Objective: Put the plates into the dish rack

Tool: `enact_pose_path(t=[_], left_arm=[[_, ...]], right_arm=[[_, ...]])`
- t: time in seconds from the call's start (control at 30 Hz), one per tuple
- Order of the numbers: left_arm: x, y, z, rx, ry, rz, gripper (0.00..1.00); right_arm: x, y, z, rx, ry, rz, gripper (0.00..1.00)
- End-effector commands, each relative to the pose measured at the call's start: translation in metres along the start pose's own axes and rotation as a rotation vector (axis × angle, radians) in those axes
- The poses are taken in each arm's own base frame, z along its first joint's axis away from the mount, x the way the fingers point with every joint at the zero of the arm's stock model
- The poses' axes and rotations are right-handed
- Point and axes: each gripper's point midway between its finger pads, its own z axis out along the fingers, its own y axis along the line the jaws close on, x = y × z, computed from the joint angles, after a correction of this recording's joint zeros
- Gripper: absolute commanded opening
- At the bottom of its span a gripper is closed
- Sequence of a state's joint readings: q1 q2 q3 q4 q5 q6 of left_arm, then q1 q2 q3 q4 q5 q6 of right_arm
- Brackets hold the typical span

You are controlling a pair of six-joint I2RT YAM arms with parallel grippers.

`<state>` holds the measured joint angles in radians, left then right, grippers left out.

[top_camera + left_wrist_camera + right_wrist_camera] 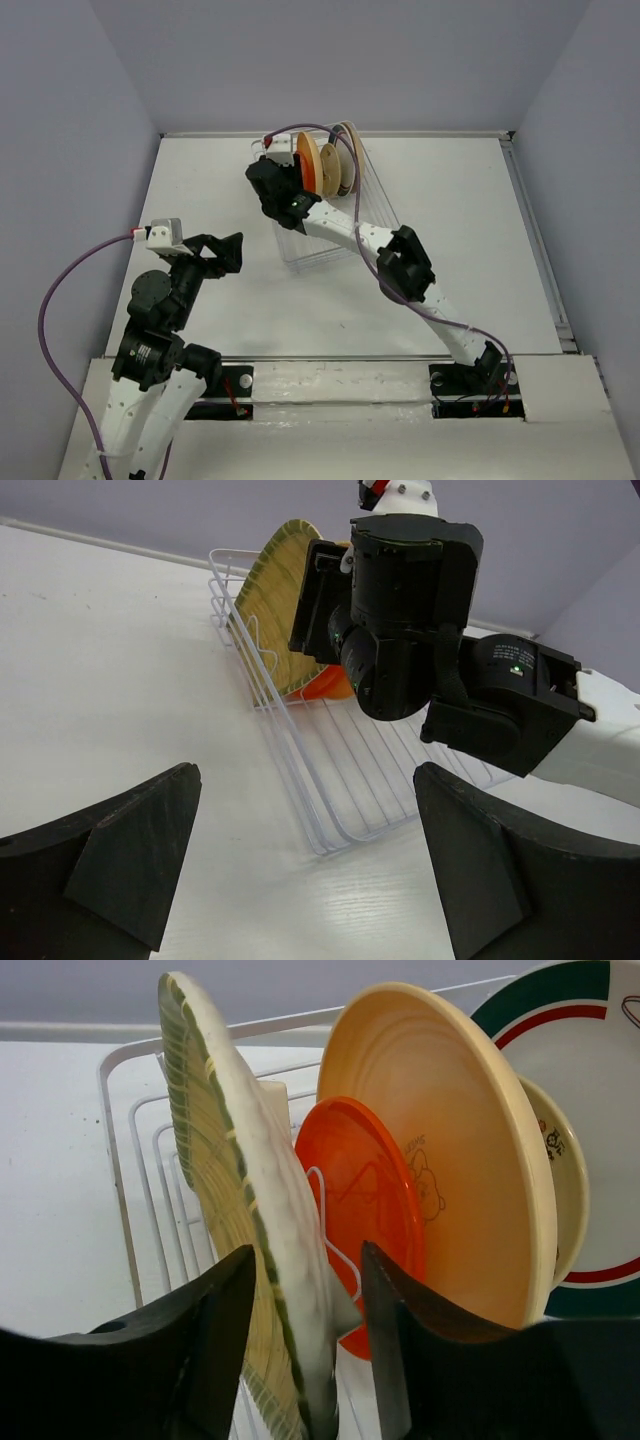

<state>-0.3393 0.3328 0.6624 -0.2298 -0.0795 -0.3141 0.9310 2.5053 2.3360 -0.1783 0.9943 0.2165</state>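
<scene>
Right gripper straddles the striped plate, jaws seemingly loose.

The dish rack is thin wire with a smooth white coating. The orange plate is glossy plastic that catches the light, and the tan plate is smooth with a softer sheen. The yellow-green striped plate looks matt and faintly textured. The tabletop is matt white with a fine grain. The left gripper has matt black plastic jaws.

plates crowd the dish rack at back; right arm overhangs its bare front.
</scene>
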Motion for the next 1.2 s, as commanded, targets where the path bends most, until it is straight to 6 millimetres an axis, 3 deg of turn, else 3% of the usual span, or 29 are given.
enact_pose_path(t=[0.0, 0.07, 0.13, 0.17, 0.27, 0.3, 0.37, 0.4, 0.43, 0.47, 0.5, 0.53, 0.57, 0.6, 0.63, 0.67, 0.7, 0.73, 0.77, 0.83, 0.87, 0.9, 0.93, 0.97, 1.0, 1.03, 1.17], left_arm=[[-0.001, -0.002, 0.005, 0.010, -0.009, 0.017, 0.99], [0.000, -0.002, 0.007, 0.008, -0.002, 0.019, 0.99], [0.001, -0.001, 0.008, 0.006, 0.004, 0.021, 0.99], [0.001, 0.000, 0.008, 0.001, 0.004, 0.022, 0.99], [0.000, 0.002, 0.008, -0.007, -0.001, 0.023, 0.99], [0.000, 0.003, 0.007, -0.012, -0.003, 0.023, 0.99], [-0.001, 0.005, 0.007, -0.024, -0.008, 0.023, 0.99], [-0.001, 0.006, 0.007, -0.027, -0.007, 0.026, 0.99], [0.000, 0.007, 0.007, -0.036, -0.006, 0.027, 0.99], [-0.001, 0.007, 0.007, -0.037, -0.008, 0.028, 0.99], [0.000, 0.008, 0.008, -0.038, -0.005, 0.030, 0.99], [0.000, 0.007, 0.008, -0.036, -0.007, 0.031, 0.99], [0.000, 0.007, 0.008, -0.034, -0.006, 0.031, 0.99], [0.000, 0.007, 0.008, -0.034, -0.008, 0.032, 0.99], [-0.001, 0.007, 0.008, -0.034, -0.011, 0.030, 0.99], [-0.002, 0.008, 0.008, -0.036, -0.015, 0.030, 0.99], [-0.002, 0.008, 0.008, -0.038, -0.019, 0.027, 0.99], [-0.004, 0.009, 0.007, -0.043, -0.026, 0.018, 0.99], [-0.006, 0.010, 0.006, -0.053, -0.038, 0.014, 0.99], [-0.013, 0.008, 0.002, -0.043, -0.069, 0.006, 0.99], [-0.013, 0.005, 0.001, -0.023, -0.071, 0.007, 0.99], [-0.017, 0.002, 0.000, -0.008, -0.088, 0.006, 0.99], [-0.019, -0.001, -0.003, 0.010, -0.100, 0.002, 0.99], [-0.021, -0.003, -0.004, 0.021, -0.106, -0.003, 0.99], [-0.022, -0.004, -0.005, 0.024, -0.108, -0.003, 0.99], [-0.023, -0.005, -0.006, 0.029, -0.113, -0.013, 0.99], [-0.023, -0.014, -0.003, 0.068, -0.106, -0.038, 0.99]], right_arm=[[-0.065, -0.006, -0.021, -0.049, -0.059, 0.136, 0.59], [-0.078, -0.009, -0.027, -0.068, -0.066, 0.149, 0.65], [-0.108, -0.016, -0.041, -0.110, -0.085, 0.183, 0.75], [-0.110, -0.015, -0.045, -0.139, -0.076, 0.181, 0.79], [-0.139, -0.029, -0.070, -0.220, -0.079, 0.220, 0.91], [-0.165, -0.042, -0.086, -0.246, -0.103, 0.258, 0.98], [-0.177, -0.054, -0.101, -0.281, -0.104, 0.276, 1.00], [-0.163, -0.057, -0.106, -0.308, -0.076, 0.248, 1.00], [-0.187, -0.077, -0.125, -0.334, -0.103, 0.280, 1.00], [-0.189, -0.084, -0.135, -0.362, -0.101, 0.280, 1.00], [-0.164, -0.092, -0.137, -0.363, -0.065, 0.235, 1.00], [-0.187, -0.118, -0.159, -0.385, -0.104, 0.272, 1.00], [-0.186, -0.131, -0.168, -0.395, -0.108, 0.267, 1.00], [-0.158, -0.140, -0.171, -0.398, -0.080, 0.222, 1.00], [-0.155, -0.155, -0.179, -0.392, -0.089, 0.208, 1.00], [-0.175, -0.187, -0.198, -0.388, -0.141, 0.257, 1.00], [-0.171, -0.202, -0.205, -0.374, -0.150, 0.254, 1.00], [-0.144, -0.215, -0.206, -0.352, -0.127, 0.211, 1.00], [-0.156, -0.248, -0.221, -0.318, -0.174, 0.264, 1.00], [-0.148, -0.274, -0.233, -0.306, -0.190, 0.300, 1.00], [-0.127, -0.281, -0.234, -0.301, -0.173, 0.291, 1.00], [-0.134, -0.302, -0.249, -0.312, -0.212, 0.350, 1.00], [-0.128, -0.309, -0.253, -0.316, -0.216, 0.375, 1.00], [-0.109, -0.312, -0.252, -0.312, -0.199, 0.366, 1.00], [-0.109, -0.327, -0.259, -0.302, -0.223, 0.417, 1.00], [-0.090, -0.328, -0.256, -0.289, -0.205, 0.405, 1.00], [-0.068, -0.334, -0.257, -0.288, -0.194, 0.440, 1.00]])
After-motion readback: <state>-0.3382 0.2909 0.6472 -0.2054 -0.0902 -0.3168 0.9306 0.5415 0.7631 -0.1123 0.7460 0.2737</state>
